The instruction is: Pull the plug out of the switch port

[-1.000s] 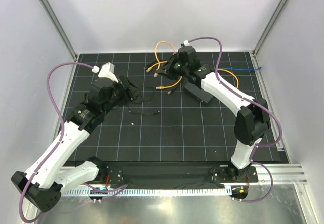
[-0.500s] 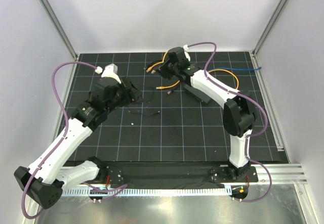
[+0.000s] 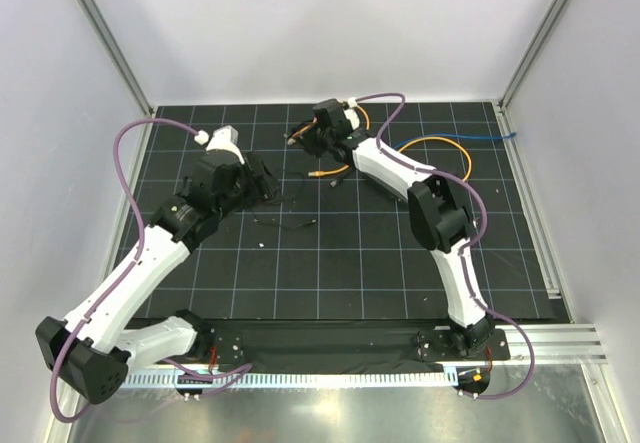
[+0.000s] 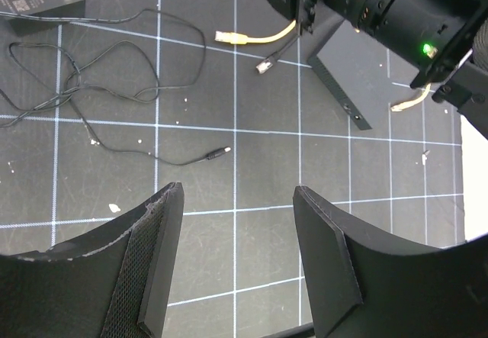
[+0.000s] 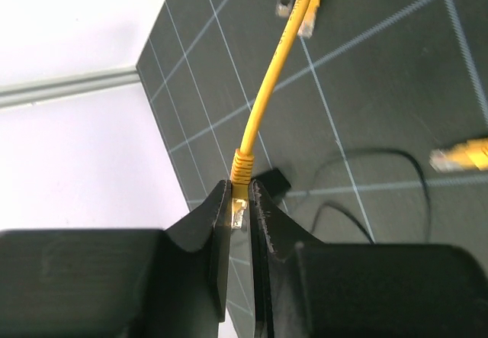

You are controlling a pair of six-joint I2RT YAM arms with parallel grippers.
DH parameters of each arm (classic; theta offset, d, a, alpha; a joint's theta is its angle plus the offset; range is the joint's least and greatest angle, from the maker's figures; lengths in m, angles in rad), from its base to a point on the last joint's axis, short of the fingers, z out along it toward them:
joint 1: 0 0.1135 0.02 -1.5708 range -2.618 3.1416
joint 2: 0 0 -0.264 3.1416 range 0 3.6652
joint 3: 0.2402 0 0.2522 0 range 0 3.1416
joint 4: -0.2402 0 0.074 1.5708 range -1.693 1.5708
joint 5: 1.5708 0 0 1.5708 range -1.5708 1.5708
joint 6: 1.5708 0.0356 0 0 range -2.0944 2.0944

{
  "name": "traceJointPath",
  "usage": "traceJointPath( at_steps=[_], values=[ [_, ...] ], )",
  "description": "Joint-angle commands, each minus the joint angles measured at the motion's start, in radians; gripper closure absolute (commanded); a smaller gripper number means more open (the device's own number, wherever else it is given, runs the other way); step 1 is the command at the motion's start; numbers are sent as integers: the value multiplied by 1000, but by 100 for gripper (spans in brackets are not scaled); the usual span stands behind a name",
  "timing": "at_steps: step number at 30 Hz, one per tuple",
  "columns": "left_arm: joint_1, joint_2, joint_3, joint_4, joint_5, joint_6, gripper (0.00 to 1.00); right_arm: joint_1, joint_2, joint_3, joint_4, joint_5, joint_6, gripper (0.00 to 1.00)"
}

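looks like the right gripper (image 5: 242, 201) is swinging off leftward, pinching the yellow plug (image 5: 242, 168), so it's probably clear of the switch port (image 4: 351, 109) lying behind it, while the left gripper (image 4: 238, 201) is idling wide open

Both arms have white links (image 3: 120, 283), black joints (image 3: 440, 213), purple cables (image 3: 118, 148) and black fingers (image 4: 328, 269).

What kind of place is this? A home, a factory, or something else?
Most likely a robot test cell in a lab. The work surface is a black gridded mat, plain white panels on metal posts enclose it, and a left arm and right arm are bolted at its near edge.
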Motion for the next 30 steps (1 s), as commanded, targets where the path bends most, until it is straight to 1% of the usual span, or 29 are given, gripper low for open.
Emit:
traceJointPath(
  at_steps=[1,5,6,9,14,17,20,24,25,26,28,29,30],
  values=[
    [9,10,5,41,-15,24,36,0,48,88,74,18,25,81],
    [10,24,7,51,-3,25,36,0,115,155,79,-7,33,71],
    [10,25,7,53,2,27,36,-2,124,164,79,-16,23,65],
    [15,35,5,53,9,27,36,-2,139,186,77,-45,-10,56],
    [17,38,1,54,18,19,36,-7,89,143,88,-65,-150,55],
    [17,47,-1,58,37,2,36,-10,9,90,103,-67,-260,55],
    [17,61,-2,68,69,-15,36,-14,-32,76,36,-65,-397,55],
    [17,114,-12,93,132,-45,37,-39,-107,57,-90,-53,-578,53],
    [17,128,-9,99,165,-50,37,-43,-123,36,-110,-29,-605,52],
    [17,145,-6,108,170,-52,37,-49,-143,19,-136,-3,-650,51],
    [15,195,8,120,221,-62,39,-77,-204,-48,-144,66,-678,50],
    [13,211,13,137,242,-67,41,-89,-226,-81,-127,83,-669,42],
    [12,226,17,143,247,-74,41,-135,-244,-116,-113,61,-647,34]
  ],
)
